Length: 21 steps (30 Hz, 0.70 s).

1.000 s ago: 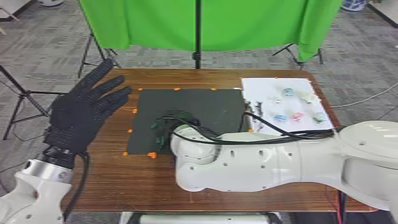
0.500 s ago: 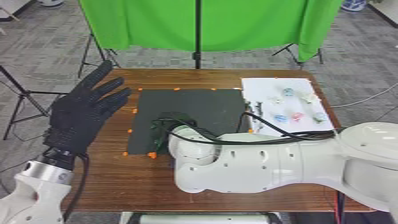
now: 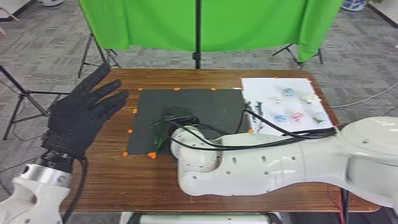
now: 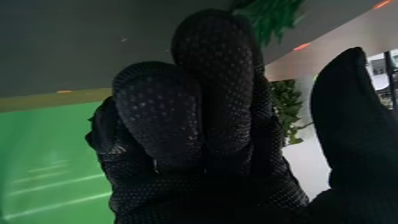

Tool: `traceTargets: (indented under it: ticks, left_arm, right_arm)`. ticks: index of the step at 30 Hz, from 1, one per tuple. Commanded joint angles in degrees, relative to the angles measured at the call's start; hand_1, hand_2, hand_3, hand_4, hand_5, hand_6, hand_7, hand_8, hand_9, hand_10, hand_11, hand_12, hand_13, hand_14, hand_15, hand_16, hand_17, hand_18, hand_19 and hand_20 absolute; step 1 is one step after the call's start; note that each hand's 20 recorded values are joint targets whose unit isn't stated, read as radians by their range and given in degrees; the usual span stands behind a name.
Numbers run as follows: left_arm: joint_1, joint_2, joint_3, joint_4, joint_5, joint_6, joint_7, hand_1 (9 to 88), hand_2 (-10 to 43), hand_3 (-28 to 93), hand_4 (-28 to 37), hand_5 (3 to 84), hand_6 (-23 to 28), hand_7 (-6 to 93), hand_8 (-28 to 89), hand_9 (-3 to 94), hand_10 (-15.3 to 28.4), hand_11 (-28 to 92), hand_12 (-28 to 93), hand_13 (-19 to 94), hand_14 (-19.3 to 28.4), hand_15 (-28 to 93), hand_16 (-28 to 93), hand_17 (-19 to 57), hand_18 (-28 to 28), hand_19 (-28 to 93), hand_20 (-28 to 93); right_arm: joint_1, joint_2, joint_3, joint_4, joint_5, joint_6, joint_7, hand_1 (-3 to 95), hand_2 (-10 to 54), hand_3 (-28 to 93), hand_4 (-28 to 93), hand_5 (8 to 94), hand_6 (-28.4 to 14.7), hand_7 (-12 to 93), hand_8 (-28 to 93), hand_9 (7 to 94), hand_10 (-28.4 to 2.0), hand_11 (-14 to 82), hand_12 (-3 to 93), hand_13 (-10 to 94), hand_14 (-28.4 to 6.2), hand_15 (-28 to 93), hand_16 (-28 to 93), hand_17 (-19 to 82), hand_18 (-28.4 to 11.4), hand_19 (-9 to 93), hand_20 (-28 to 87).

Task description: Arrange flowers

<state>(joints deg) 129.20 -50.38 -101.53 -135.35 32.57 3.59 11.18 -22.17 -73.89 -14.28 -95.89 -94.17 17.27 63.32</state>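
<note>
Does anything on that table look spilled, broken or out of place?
Nothing stands out. The small coloured pieces, probably flowers, lie spaced out on the white sheet, and the dark mat looks flat. I see no spill or damage, though the right arm hides part of the table.

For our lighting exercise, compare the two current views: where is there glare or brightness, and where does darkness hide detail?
Right wrist view: pale streaks of light cross the green cloth, while the right robot hand darkens to near black at its base; head view: bright white arm shell, dark mat showing little detail.
</note>
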Motion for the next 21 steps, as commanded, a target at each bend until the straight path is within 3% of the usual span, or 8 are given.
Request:
traceTargets:
  ticks: [1, 11, 21]
  left_arm:
    - [0.7, -0.75, 0.24, -0.22, 0.1, 0.56, -0.19, 22.7, 6.5, 75, -25.3, 25.0, 4.2, 15.4, -11, 21.7, 16.9, 18, 13, 14, 22.6, 28, 0, -18.7, 23.3, 38, 9]
    - [0.8, -0.48, 0.35, -0.03, -0.08, 0.47, 0.35, 22.8, 6.6, 75, -25.3, 25.0, 4.3, 15.4, -11, 21.8, 17.0, 18, 13, 14, 22.6, 28, 0, -18.7, 23.3, 38, 9]
    - [0.5, -0.4, 0.52, 0.08, -0.09, 0.51, 0.14, 22.7, 6.5, 75, -25.2, 25.0, 4.3, 15.3, -11, 21.8, 17.0, 18, 13, 14, 22.6, 28, 0, -18.7, 23.3, 38, 9]
  right_arm:
    - [-0.3, 1.4, 4.1, 0.8, 5.0, -3.0, -2.2, 28.3, 3.9, 66, -26, 70.4, -3.1, 13, -12, 93.3, -12.4, 34.9, 20.3, 83, -10.8, 68, 19, 45, -25.8, 93, 36]
    - [-2.9, 1.9, 9.1, 1.9, 11.2, -10.7, -4.2, 26.6, 6.6, 67, -24, 56.3, -2.5, 12, -12, 85.5, -14.5, 38.4, 21.1, 77, -12.6, 71, 18, 39, -26.3, 93, 34]
    - [-3.8, 1.7, 9.5, 0.9, 10.7, -11.9, -5.8, 26.3, 7.5, 68, -24, 51.7, -1.5, 12, -12, 82.1, -15.0, 40.8, 20.5, 74, -13.2, 73, 17, 37, -26.3, 93, 33]
